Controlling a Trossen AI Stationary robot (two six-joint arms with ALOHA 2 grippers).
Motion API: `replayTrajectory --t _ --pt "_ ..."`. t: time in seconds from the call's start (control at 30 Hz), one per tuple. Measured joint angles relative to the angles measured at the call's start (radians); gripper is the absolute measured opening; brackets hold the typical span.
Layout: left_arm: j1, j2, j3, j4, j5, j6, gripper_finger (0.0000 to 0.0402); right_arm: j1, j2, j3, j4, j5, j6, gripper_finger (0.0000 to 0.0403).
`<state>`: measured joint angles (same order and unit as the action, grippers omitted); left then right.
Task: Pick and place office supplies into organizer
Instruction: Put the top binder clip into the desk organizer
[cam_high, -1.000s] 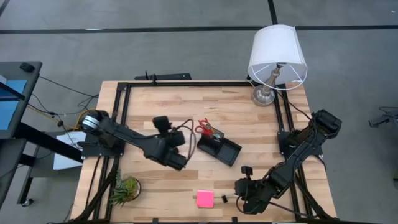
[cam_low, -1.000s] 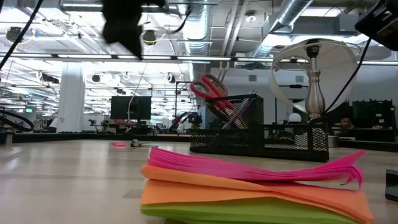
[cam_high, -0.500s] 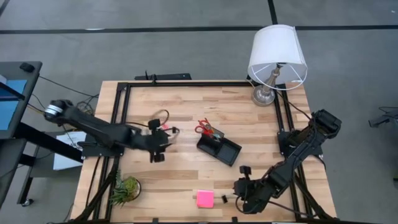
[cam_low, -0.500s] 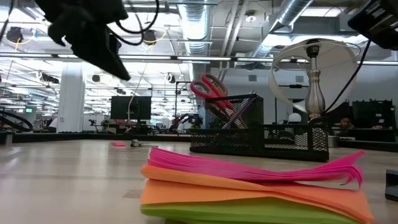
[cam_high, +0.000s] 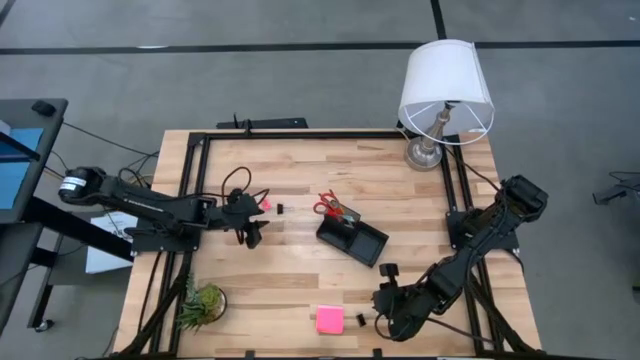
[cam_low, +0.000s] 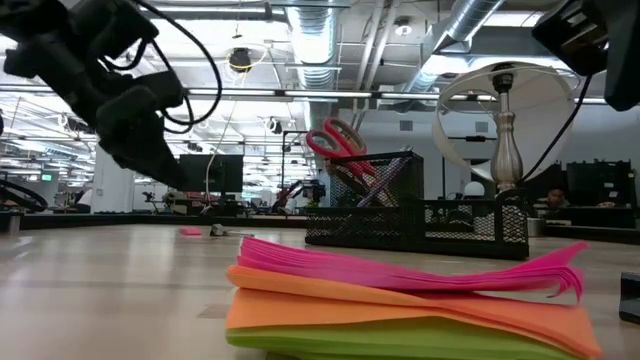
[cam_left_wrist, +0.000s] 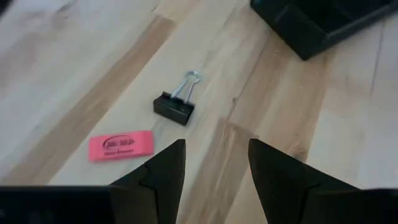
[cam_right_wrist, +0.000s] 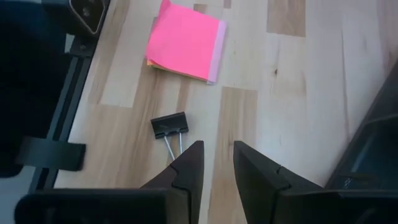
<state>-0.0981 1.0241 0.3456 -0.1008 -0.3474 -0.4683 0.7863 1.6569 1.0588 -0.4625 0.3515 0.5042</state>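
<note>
The black organizer (cam_high: 358, 240) lies mid-table, and red-handled scissors (cam_high: 331, 208) stand handles-up in its mesh cup (cam_low: 372, 200). A pink eraser (cam_left_wrist: 121, 145) and a black binder clip (cam_left_wrist: 175, 107) lie flat on the wood just ahead of my left gripper (cam_left_wrist: 214, 163), which is open and hovers left of them (cam_high: 252, 228). A pink sticky-note pad (cam_right_wrist: 185, 40) and a second binder clip (cam_right_wrist: 169, 126) lie near the front edge. My right gripper (cam_right_wrist: 217, 167) hangs over that clip's wire handles, narrowly open with nothing between its fingers.
A white-shaded lamp (cam_high: 445, 95) stands at the far right corner. A small green plant (cam_high: 200, 305) sits at the near left corner. Black frame rails (cam_high: 200, 180) run along the table's sides. Bare wood lies between the organizer and the sticky pad.
My left gripper has shifted only a little across the table. It has sunk and rolled as its arm stretched out low. It now points slantwise down at the eraser and clip, its fingers still apart. Nothing on the table has moved.
</note>
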Motion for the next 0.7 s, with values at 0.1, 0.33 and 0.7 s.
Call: replayTrajectory --t 0.1,0.33,0.7 --pt "0.013 0.049 -0.002 0.079 0.032 0.114 0.0167 -0.011 0.000 0.000 0.000 -0.012 -0.037 0.0081" --pt "0.018 0.200 -0.002 0.375 0.001 0.481 0.0168 -0.051 0.000 0.000 -0.001 -0.014 -0.057 0.0081" --pt "0.166 0.403 -0.001 0.406 0.029 0.521 0.0228 -0.122 0.000 0.000 0.000 -0.066 -0.105 0.0081"
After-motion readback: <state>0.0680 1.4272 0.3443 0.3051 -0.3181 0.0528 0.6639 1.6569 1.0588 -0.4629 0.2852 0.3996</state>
